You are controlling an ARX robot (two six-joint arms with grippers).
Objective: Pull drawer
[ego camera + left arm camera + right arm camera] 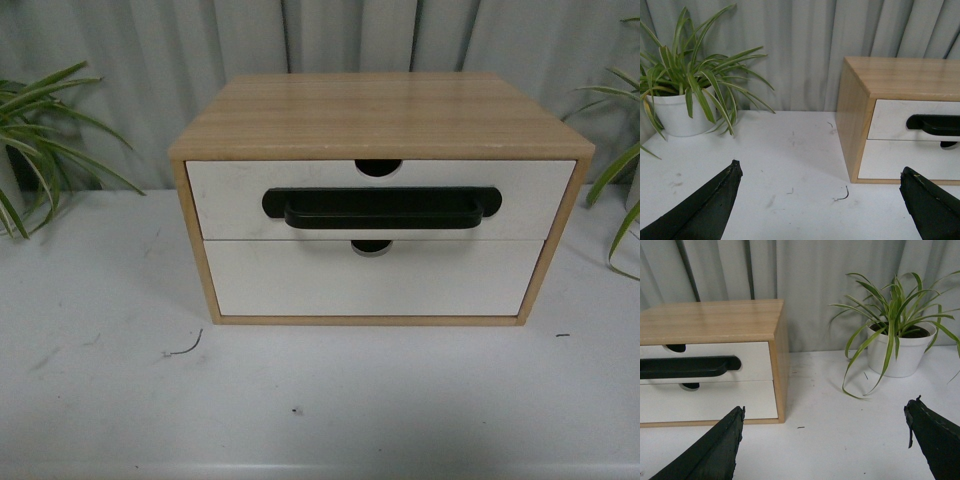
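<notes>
A light wood cabinet (380,115) stands on the white table (100,400). Its upper drawer (230,195) is white-fronted with a long black bar handle (382,207) and a half-round notch in its top edge; it sits shut. Neither arm shows in the front view. My left gripper (820,170) is open over bare table, left of the cabinet (852,115), with the drawer (890,117) and its handle (935,124) off to its right. My right gripper (825,412) is open over the table to the right of the cabinet (780,355), apart from the handle (690,366).
Below it is a plain white drawer (370,285) without a handle, also shut. Potted plants in white pots (677,112) (897,355) flank the cabinet. A grey curtain (130,60) hangs behind. A small bent wire (185,350) lies on the table.
</notes>
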